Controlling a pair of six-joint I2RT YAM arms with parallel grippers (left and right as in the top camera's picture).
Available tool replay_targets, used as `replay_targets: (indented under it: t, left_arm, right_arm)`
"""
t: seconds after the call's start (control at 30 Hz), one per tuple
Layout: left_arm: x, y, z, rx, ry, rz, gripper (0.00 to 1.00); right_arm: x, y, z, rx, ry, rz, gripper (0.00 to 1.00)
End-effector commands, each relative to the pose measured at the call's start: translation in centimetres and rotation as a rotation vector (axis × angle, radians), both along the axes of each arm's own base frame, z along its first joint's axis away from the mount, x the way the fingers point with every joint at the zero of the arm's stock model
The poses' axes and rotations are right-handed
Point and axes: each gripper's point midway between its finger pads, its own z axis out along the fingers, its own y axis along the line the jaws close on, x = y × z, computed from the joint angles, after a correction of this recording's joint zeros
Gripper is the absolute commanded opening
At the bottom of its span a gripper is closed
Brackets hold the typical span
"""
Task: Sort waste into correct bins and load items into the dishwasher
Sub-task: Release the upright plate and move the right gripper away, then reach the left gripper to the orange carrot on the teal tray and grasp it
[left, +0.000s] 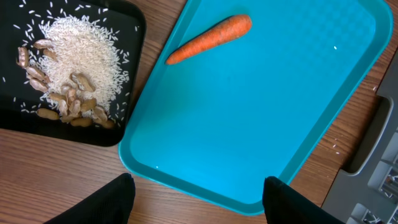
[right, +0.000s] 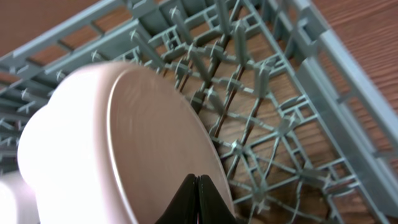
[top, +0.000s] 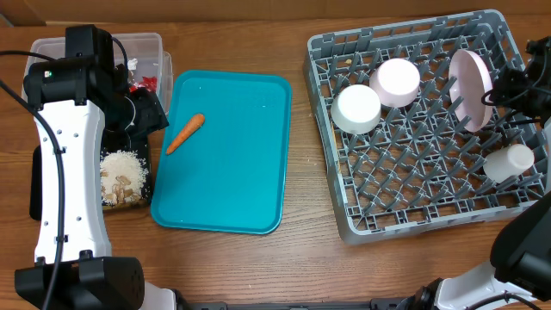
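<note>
An orange carrot [top: 185, 133] [left: 208, 38] lies on the teal tray [top: 250, 172] [left: 280, 124]. White rice [left: 81, 46] and beige nut bits [left: 68, 102] sit in the black tray [top: 153, 176] [left: 134, 25]. A red wrapper [top: 148, 82] shows in the clear tub [top: 146, 43]. My left gripper [top: 148, 114] [left: 199, 179] hangs open and empty above the teal tray's left edge. In the grey dishwasher rack [top: 422, 198] [right: 280, 93] are two upturned bowls [top: 357, 108] [top: 396, 82], a cup [top: 508, 162] and an upright plate [top: 472, 89] [right: 143, 137]. My right gripper [top: 498, 93] [right: 197, 177] is shut beside the plate's rim.
The left arm's white link [top: 65, 172] covers part of the black tray and the tub. A corner of the rack [left: 373, 162] shows at the right of the left wrist view. Bare wooden table [top: 301, 250] lies between the teal tray and the rack.
</note>
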Motion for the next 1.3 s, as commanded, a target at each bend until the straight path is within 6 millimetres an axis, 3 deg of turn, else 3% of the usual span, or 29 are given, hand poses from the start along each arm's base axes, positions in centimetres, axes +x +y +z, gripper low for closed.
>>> replay_targets:
  t: [0.0, 0.37, 0.47, 0.77, 0.9, 1.03, 1.1, 1.2, 1.27]
  left_arm:
    - [0.1, 0.0, 0.8, 0.015, -0.031, -0.020, 0.68]
    - [0.2, 0.0, 0.9, 0.015, -0.032, -0.020, 0.68]
    - [0.1, 0.0, 0.8, 0.015, -0.031, -0.020, 0.68]
    - [0.1, 0.0, 0.9, 0.015, -0.031, -0.020, 0.68]
    - [0.1, 0.0, 0.9, 0.015, -0.031, -0.021, 0.68]
    - [0.4, 0.1, 0.9, 0.017, -0.041, -0.021, 0.69]
    - [0.5, 0.1, 0.9, 0.020, -0.047, -0.032, 0.69]
    - [0.9, 0.1, 1.0, 0.027, -0.063, -0.053, 0.71]
    - [1.3, -0.1, 1.1, 0.032, -0.081, -0.074, 0.71]
  right_arm:
    - [-0.3, 0.7, 1.1, -0.003, -0.023, 0.051, 0.04]
    - [-1.3, 1.8, 2.0, 0.021, -0.016, 0.080, 0.06]
    - [-1.5, 2.4, 2.0, 0.050, -0.013, 0.096, 0.12]
    - [-2.0, 2.7, 1.6, 0.065, 0.012, 0.096, 0.16]
    - [-2.1, 2.7, 1.8, 0.063, 0.010, 0.095, 0.36]
    - [-2.7, 2.9, 4.1, 0.035, -0.026, 0.090, 0.49]
    - [-3.3, 2.5, 5.9, 0.008, -0.040, 0.045, 0.64]
    - [-5.0, 3.2, 8.3, 0.014, -0.036, -0.016, 0.95]
    - [-6.4, 4.8, 9.2, 0.030, -0.020, -0.009, 1.00]
